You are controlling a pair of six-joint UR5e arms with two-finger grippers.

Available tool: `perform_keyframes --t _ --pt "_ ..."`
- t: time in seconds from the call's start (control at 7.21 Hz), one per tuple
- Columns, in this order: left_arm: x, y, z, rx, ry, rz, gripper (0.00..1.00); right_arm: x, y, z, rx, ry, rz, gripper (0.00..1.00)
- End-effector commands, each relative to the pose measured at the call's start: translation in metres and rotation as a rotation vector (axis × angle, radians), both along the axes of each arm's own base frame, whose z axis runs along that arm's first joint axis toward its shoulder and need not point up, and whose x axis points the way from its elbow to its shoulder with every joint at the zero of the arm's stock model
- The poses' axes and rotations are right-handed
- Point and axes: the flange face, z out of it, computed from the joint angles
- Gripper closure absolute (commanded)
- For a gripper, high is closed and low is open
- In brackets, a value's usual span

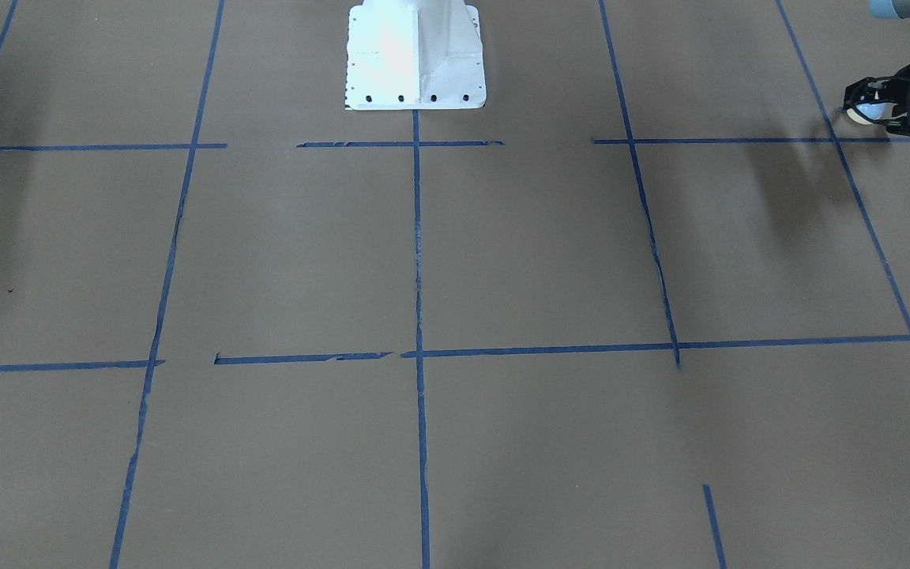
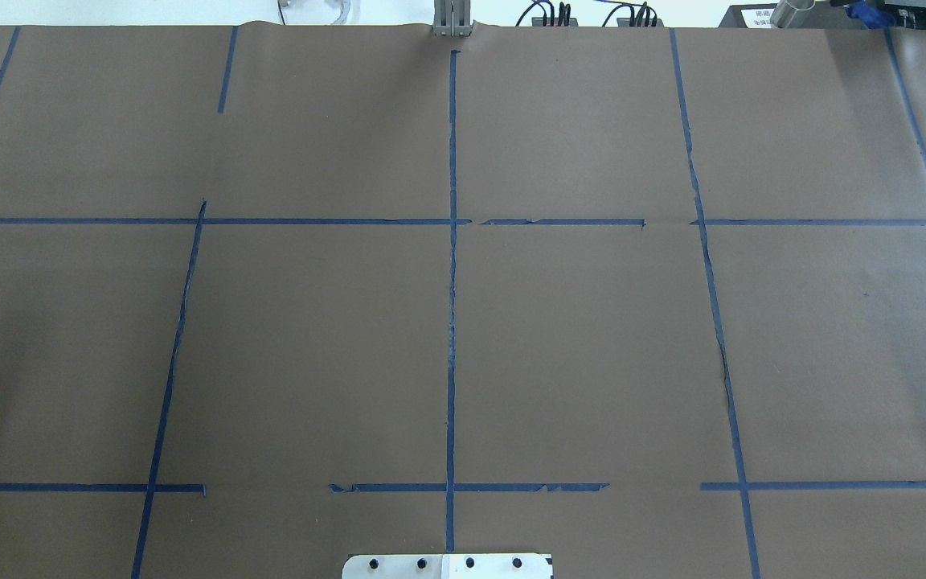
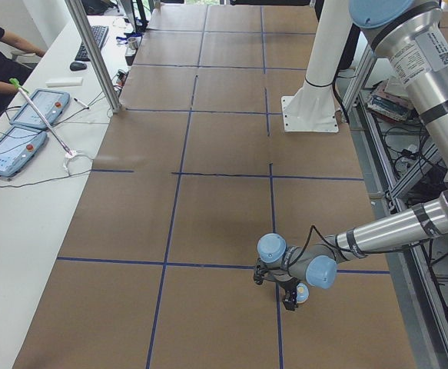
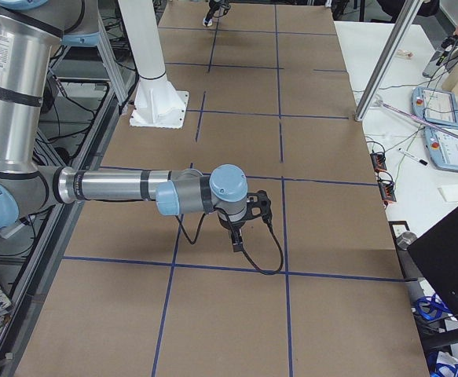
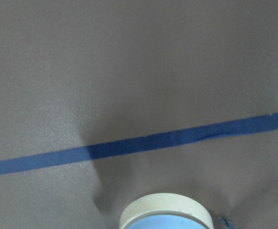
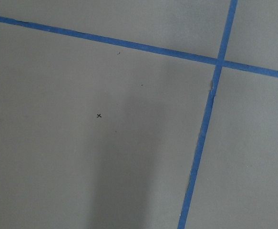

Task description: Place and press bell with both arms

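Observation:
The bell [image 1: 864, 115], light blue with a cream ring, sits between the fingers of my left gripper [image 1: 870, 111] at the far right of the front-facing view, low over the brown table by a blue tape line. In the exterior left view the left gripper [image 3: 291, 295] points down with the bell [image 3: 303, 293] in it. The left wrist view shows only the bell's cream rim [image 5: 166, 210] and part of its light blue top at the bottom edge, not the fingers. My right gripper [image 4: 238, 236] shows only in the exterior right view, low over the table; it is open. Neither arm shows in the overhead view.
The white base pedestal [image 1: 415, 55] stands at the table's robot side. Blue tape lines [image 2: 452, 322] divide the brown table into squares. A small black x mark [image 6: 99, 115] lies under the right wrist. A side table with tablets [image 3: 24, 131] and a metal post [image 3: 93, 54] border the far side.

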Motion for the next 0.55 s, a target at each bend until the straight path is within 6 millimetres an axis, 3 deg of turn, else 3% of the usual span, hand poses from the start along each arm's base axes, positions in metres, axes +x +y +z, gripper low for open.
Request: perform_keyframes --t 0.0,0.14,0.28,0.42 --pt "0.007 -0.001 -0.004 0.014 0.024 0.016 0.67 0.0 0.0 0.0 0.001 0.0 0.0 0.0" --pt "0.007 -0.002 -0.009 0.052 0.056 0.014 0.86 0.0 0.0 0.0 0.001 0.0 0.0 0.0" --pt "0.011 -0.002 -0.021 0.045 0.107 0.01 1.0 0.0 0.0 0.0 0.001 0.0 0.0 0.0" --pt "0.017 -0.007 -0.062 0.01 0.159 -0.048 1.0 0.0 0.0 0.0 0.001 0.0 0.0 0.0"
